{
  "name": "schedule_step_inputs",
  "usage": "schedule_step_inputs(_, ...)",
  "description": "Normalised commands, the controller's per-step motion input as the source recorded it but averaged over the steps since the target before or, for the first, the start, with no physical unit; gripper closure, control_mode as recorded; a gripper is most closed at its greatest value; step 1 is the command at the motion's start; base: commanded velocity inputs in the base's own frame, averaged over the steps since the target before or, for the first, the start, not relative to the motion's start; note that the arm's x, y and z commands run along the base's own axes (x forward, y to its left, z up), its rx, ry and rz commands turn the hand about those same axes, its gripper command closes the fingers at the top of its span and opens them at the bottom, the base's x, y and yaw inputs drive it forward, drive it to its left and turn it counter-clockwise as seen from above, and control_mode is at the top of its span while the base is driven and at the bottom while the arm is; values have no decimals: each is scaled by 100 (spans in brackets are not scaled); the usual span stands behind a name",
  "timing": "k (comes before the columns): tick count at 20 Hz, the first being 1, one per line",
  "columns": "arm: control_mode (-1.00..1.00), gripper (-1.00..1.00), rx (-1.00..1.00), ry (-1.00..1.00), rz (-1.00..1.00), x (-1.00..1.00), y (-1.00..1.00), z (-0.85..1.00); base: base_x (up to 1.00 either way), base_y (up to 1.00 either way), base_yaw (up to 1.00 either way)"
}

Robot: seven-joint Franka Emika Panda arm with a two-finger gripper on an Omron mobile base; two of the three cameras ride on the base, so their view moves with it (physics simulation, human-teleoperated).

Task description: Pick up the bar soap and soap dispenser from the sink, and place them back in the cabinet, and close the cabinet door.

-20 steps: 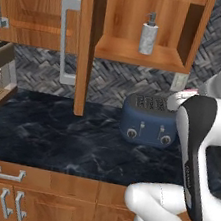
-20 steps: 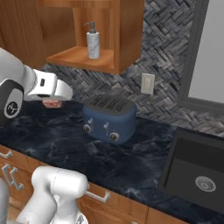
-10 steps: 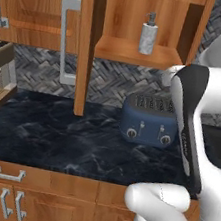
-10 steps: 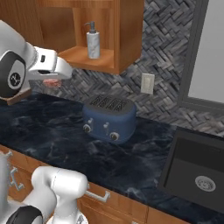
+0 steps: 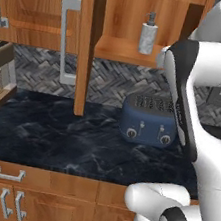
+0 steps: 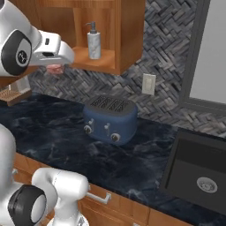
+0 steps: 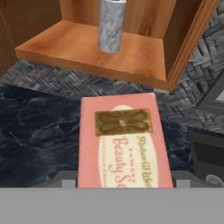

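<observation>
Fingers clamp bar soap, raised just before cabinet shelf; soap dispenser upright on shelf.

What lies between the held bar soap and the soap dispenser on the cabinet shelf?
Only bare shelf separates bar soap from soap dispenser, per hand view.

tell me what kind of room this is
A home-style kitchen, rendered: a blue toaster stands on a dark marble counter, a black sink is set into it, and a soap dispenser stands in an open wood wall cabinet.
</observation>
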Motion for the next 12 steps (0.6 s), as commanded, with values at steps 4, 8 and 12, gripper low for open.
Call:
schedule_step_inputs(4,-100,100,0,-1,5,23,3,0,0,0,0)
schedule_step_inputs(8,-100,100,0,0,5,28,11,0,0,0,0)
schedule_step_inputs(12,-100,100,0,-1,6,36,17,0,0,0,0)
